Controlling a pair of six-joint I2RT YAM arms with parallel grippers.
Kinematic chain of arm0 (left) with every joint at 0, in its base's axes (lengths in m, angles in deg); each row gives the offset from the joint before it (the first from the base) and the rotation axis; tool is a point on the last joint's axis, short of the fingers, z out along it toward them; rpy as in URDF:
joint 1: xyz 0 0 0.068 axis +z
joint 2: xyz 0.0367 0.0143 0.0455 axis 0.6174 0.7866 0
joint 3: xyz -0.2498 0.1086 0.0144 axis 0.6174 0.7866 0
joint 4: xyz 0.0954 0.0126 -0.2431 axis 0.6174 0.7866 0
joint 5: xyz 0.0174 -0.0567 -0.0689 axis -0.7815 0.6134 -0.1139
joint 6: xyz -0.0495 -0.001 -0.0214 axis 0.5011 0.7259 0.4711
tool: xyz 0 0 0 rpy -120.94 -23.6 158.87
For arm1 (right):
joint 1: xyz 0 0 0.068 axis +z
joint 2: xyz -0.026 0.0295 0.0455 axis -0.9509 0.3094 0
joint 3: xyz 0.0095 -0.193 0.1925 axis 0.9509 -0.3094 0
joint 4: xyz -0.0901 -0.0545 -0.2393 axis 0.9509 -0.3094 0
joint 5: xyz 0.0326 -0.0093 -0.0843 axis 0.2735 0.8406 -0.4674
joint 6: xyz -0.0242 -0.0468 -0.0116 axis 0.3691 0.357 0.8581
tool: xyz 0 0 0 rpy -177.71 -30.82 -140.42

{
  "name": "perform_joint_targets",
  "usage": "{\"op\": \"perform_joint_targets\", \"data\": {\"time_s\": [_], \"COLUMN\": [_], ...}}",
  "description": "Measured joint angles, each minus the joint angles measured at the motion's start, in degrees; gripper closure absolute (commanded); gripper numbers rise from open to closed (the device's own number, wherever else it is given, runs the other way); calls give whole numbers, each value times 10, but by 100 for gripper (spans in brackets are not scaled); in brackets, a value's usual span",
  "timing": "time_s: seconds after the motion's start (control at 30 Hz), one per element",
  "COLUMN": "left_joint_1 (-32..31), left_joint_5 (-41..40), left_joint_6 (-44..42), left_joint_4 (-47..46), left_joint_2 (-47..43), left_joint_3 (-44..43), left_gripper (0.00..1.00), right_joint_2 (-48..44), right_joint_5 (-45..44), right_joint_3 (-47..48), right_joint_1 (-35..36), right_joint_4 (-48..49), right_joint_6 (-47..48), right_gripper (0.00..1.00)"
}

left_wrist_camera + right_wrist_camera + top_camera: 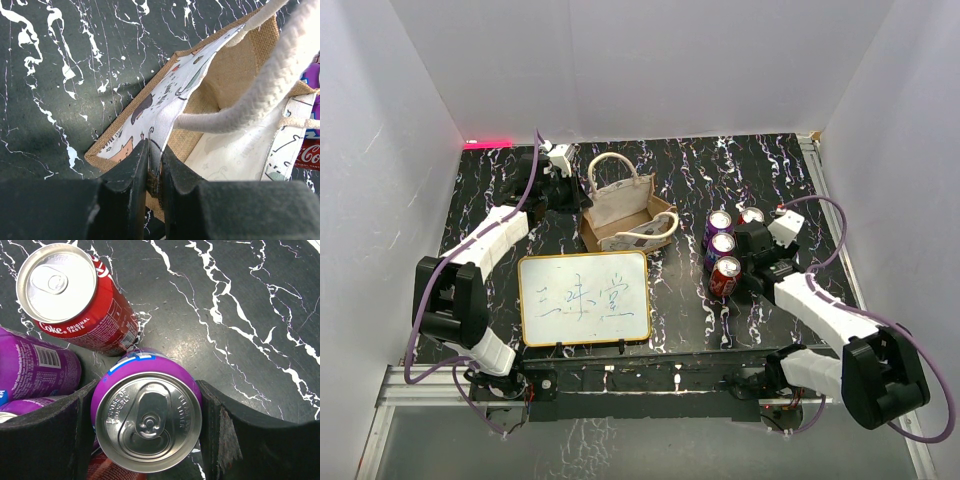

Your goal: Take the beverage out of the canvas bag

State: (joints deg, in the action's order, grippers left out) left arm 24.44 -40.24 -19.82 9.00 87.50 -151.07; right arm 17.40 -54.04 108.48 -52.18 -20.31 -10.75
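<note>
Gaping tan canvas bag [617, 203], cream rope handles [260, 97]

Overhead view over whole table [720, 170]; wrist views close above bag [235, 75], can [148, 415]

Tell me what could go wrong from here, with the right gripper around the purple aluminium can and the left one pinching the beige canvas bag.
1. The right gripper is shut on the purple aluminium can, with the red Coke can and a second purple can crowded beside it; opening or swinging could topple them.
2. The left gripper pinches the rim of the beige canvas bag; any pull could drag or tip the bag.
</note>
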Motion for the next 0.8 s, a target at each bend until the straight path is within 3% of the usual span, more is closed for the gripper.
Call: {"op": "perform_joint_targets", "data": {"time_s": [0.17, 0.37, 0.53, 0.8], "left_joint_1": [0, 0, 0, 0], "left_joint_5": [0, 0, 0, 0], "left_joint_6": [0, 0, 0, 0], "left_joint_4": [3, 3, 3, 4], "left_joint_2": [0, 0, 0, 0], "left_joint_3": [-1, -1, -1, -1], "left_gripper": [100, 100, 100, 100], "right_joint_2": [17, 28, 29, 30], "right_joint_5": [1, 3, 7, 9], "right_joint_3": [0, 0, 0, 1], "right_joint_1": [-4, -7, -8, -8], "right_joint_4": [10, 12, 13, 33], "right_joint_6": [12, 16, 22, 32], "right_gripper": [71, 45, 30, 20]}}
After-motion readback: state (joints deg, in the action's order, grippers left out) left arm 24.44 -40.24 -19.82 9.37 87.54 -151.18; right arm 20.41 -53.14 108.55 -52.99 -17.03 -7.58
